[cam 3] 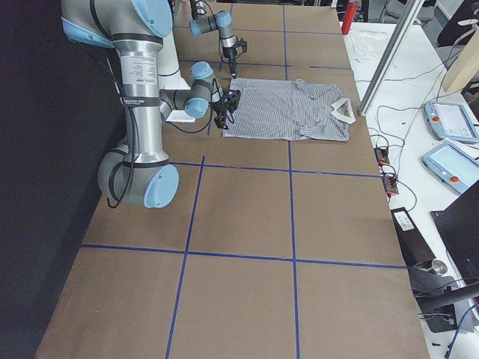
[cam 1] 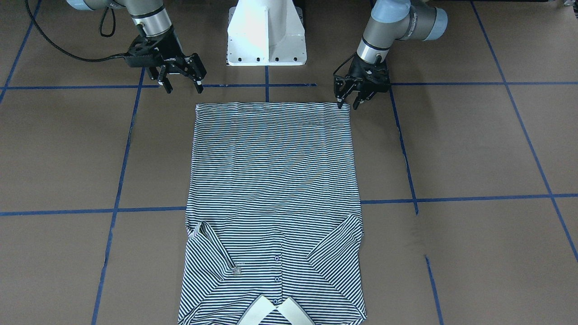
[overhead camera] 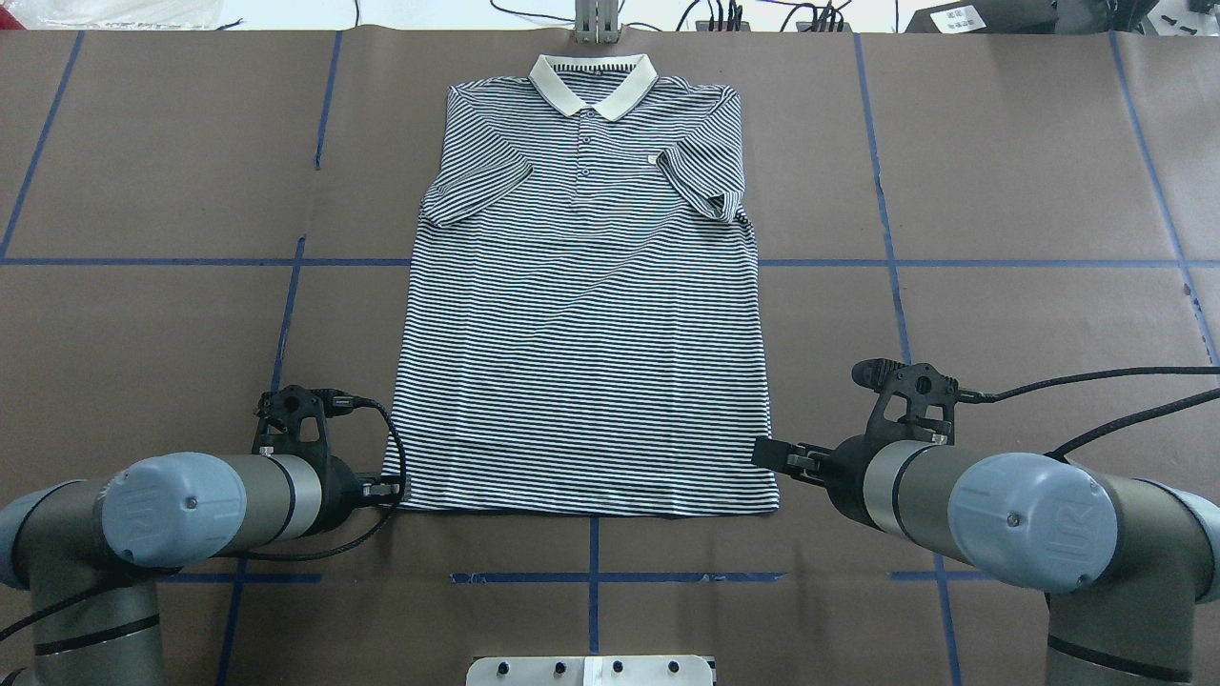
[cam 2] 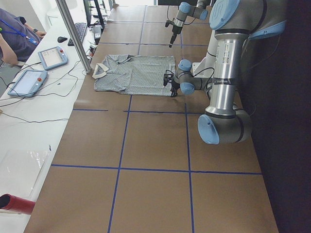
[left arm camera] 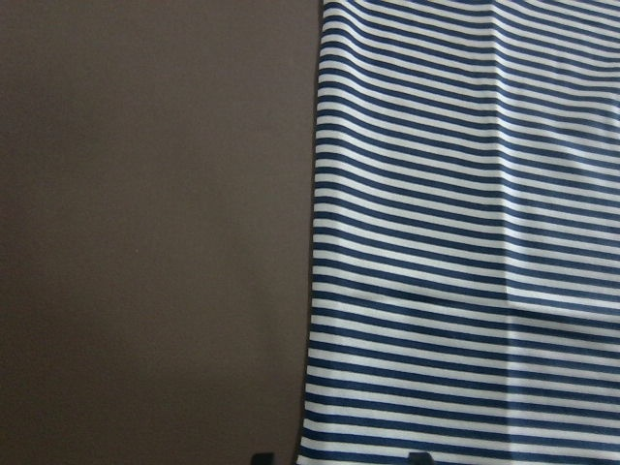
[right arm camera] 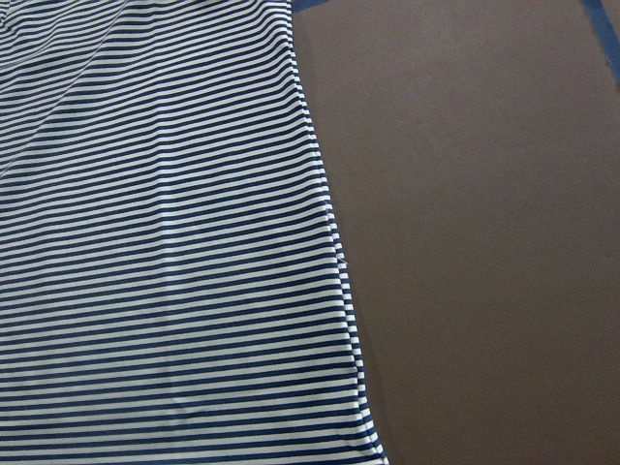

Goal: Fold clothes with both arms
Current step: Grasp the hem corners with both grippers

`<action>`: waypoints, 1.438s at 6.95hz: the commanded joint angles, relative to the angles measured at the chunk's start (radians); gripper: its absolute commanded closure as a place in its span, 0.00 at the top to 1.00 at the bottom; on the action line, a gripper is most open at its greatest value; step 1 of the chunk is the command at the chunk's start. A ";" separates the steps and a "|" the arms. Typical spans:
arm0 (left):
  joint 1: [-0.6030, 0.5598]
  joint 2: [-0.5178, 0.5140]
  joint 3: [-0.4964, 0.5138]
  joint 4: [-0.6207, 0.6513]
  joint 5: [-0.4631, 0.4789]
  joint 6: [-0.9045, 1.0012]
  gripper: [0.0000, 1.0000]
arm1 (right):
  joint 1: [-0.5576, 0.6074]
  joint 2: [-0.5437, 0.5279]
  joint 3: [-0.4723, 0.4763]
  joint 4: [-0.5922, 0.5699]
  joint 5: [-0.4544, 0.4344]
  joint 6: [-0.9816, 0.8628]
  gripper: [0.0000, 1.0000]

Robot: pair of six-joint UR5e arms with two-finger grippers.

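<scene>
Polo shirt point(cam 1: 271, 180) flat, left end effector point(cam 1: 348, 106) at hem corner, right end effector point(cam 1: 184, 89) nearby — both spread.

Left arm point(overhead camera: 219, 505) and right arm point(overhead camera: 1001, 514): silver-grey tubular links, light blue joint caps embossed "UR". Each wrist ends in black two-finger jaws with pale tips. Black cables point(cam 1: 58, 49) are attached. White pedestal base point(cam 1: 266, 34) has a row of dark fastener holes.

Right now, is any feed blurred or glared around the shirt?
Front-facing view: even light, shirt sharp, though its stripes shimmer with moiré near the hem. Left wrist view: slightly soft. Right wrist view: crisp. Side views: dark along one edge, no glare on it.
</scene>
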State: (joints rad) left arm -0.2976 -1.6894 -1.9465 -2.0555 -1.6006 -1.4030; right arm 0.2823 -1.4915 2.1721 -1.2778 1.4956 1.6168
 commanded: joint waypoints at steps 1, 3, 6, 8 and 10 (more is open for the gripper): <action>0.005 -0.001 0.006 0.000 -0.001 -0.001 0.54 | 0.000 0.000 0.000 0.000 0.000 0.000 0.98; 0.011 -0.003 0.009 0.000 -0.001 -0.001 0.53 | 0.000 0.001 0.002 0.000 0.000 0.000 0.98; 0.015 -0.003 0.012 0.000 -0.001 -0.001 0.49 | 0.000 -0.001 0.005 0.000 0.000 0.000 0.98; 0.015 -0.004 0.014 0.000 -0.001 -0.001 0.26 | 0.000 0.001 0.005 0.000 0.002 0.000 0.98; 0.015 -0.004 0.011 0.000 -0.001 -0.001 0.00 | 0.000 -0.001 0.005 0.000 0.000 -0.002 0.98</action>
State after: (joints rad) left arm -0.2823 -1.6936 -1.9337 -2.0555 -1.6015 -1.4036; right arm 0.2823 -1.4914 2.1766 -1.2778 1.4960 1.6158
